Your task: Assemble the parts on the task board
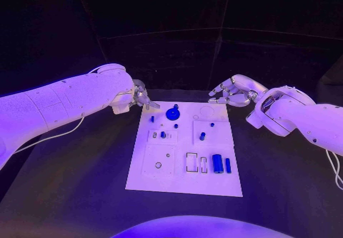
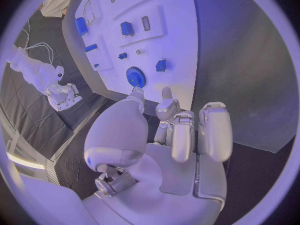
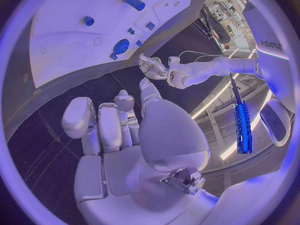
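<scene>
Left hand [image 1: 141, 97] sits at the far-left corner of the task board [image 1: 214, 186], above the black worktop [image 1: 64, 198]. Its fingers [image 2: 214, 130] are parted and hold nothing; in the left wrist view the tips stop just short of the board's edge, close to the blue gear [image 1: 172, 114] but not touching it.

Task board lies mid-worktop, between the two hands. Far end: blue gear, with small blue pegs [image 1: 151, 119] beside it. Middle: a blue peg [image 1: 202, 136] standing in a raised block. Near end: two blue cylinders [image 1: 217, 163] side by side by a rectangular slot.

Right hand [image 1: 232, 92] is off the far-right corner of the board, apart from every part. Fingers [image 3: 80, 117] loosely spread, nothing in them.

The right wrist view looks across the board's far end to the left hand opposite, with the gear between; the head view alone shows the near-end cylinders relative to both hands.
</scene>
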Controlling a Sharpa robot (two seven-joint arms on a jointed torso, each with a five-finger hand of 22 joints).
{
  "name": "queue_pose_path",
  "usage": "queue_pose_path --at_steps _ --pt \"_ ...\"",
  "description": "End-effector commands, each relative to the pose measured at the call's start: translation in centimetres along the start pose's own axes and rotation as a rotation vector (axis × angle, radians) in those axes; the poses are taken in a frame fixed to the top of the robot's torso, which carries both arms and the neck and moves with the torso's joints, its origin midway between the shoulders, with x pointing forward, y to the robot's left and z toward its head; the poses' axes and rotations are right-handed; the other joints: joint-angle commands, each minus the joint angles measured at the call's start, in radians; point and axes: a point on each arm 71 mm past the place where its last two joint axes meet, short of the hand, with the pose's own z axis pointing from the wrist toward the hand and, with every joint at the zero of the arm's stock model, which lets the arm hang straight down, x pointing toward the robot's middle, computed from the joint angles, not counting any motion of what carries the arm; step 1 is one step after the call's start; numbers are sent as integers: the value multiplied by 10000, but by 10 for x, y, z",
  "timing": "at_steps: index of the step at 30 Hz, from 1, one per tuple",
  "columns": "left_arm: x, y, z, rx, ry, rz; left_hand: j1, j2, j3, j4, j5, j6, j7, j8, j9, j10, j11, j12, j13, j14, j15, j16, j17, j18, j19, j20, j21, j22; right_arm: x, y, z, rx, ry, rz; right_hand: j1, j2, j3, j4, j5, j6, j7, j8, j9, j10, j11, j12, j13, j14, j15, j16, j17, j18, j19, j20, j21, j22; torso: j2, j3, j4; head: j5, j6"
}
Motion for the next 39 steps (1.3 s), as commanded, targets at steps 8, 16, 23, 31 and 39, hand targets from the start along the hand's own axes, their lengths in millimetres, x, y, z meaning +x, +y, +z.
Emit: queue_pose_path --at_steps 8,16,23,31,39 --pt "9 -4 11 -82 535 514 13 91 -70 2 17 61 -9 -46 -27 13 -13 57 36 1054 48 32 2634 -61 202 62 9 39 0 2 2 -119 15 42 -53 68 -65 -8 55 -50 23 42 -8 -65 -25 -44 -4 279 -38 -49 -8 203 -69 26 -36 -12 -8 4 9 20 -27" --pt "15 -2 15 -217 777 669 85 162 -108 -20 18 121 -23 -31 -69 19 -24 71 44 1054 40 32 2634 -63 205 57 16 53 0 3 2 -128 26 46 -45 78 -64 -9 59 -52 23 43 -8 -65 -25 -43 -4 280 -38 -48 -4 202 -68 26 -37 -10 -11 4 13 28 -43" --pt "19 -1 17 -295 939 762 154 206 -131 -47 18 156 -31 -23 -100 25 -31 82 53 1054 35 32 2634 -65 208 53 23 65 0 3 2 -129 33 47 -45 78 -64 -9 59 -52 23 43 -8 -65 -25 -43 -4 280 -38 -48 -4 202 -68 26 -37 -10 -16 9 15 36 -49" --pt "23 -3 18 -218 1050 840 237 267 -157 -79 21 213 -46 1 -132 45 -42 111 83 1054 26 32 2634 -63 206 47 19 63 1 3 2 -134 40 49 -45 78 -64 -9 59 -52 23 43 -8 -65 -25 -43 -4 280 -38 -48 -4 202 -68 26 -37 -10 -17 9 23 33 -52" --pt "26 -4 18 -189 1175 930 382 351 -174 -149 20 279 -67 38 -169 59 -61 129 96 1054 12 32 2634 -63 206 35 20 70 1 3 3 -139 49 51 -31 89 -62 -13 64 -53 22 45 -8 -66 -26 -44 -6 279 -39 -54 -7 201 -65 26 -36 -4 -16 9 20 40 -58"
